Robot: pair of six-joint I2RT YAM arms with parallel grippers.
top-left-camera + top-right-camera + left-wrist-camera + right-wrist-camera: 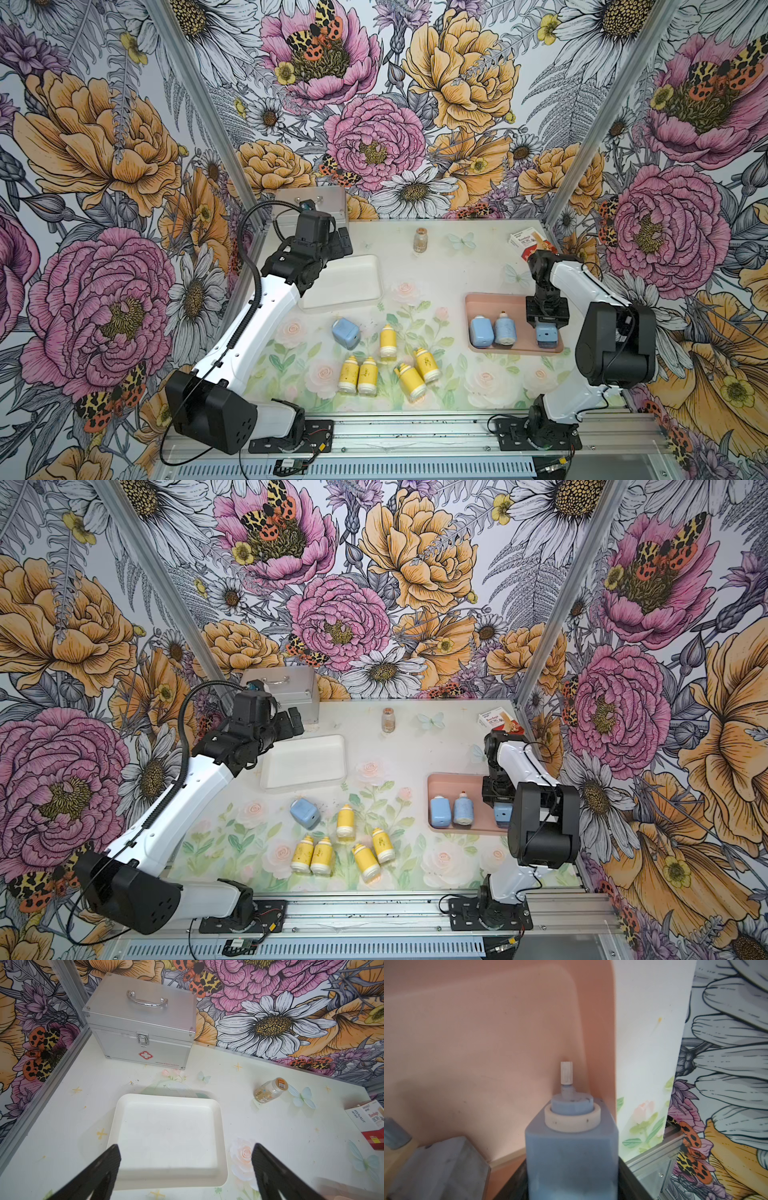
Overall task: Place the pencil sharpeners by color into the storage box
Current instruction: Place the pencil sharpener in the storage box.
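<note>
Two blue sharpeners [481, 336] lie in the pink tray [498, 298]; your right gripper [545, 331] pinches a third blue sharpener [572, 1153] at its corner. Your left gripper [186, 1147] is spread wide, empty. Remaining on the table [436, 266]: fourth blue sharpener [345, 332], five yellow sharpeners [388, 341]. The white tray [353, 266] is empty.

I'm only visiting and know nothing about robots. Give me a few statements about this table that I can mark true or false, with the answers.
1. The white tray holds yellow sharpeners. False: it is empty, and all five yellow sharpeners lie on the table.
2. The left gripper is open and holds nothing. True.
3. A blue sharpener sits between the jaws of the right gripper, in the pink tray. True.
4. The silver case has its lid open. False: it is shut.
</note>
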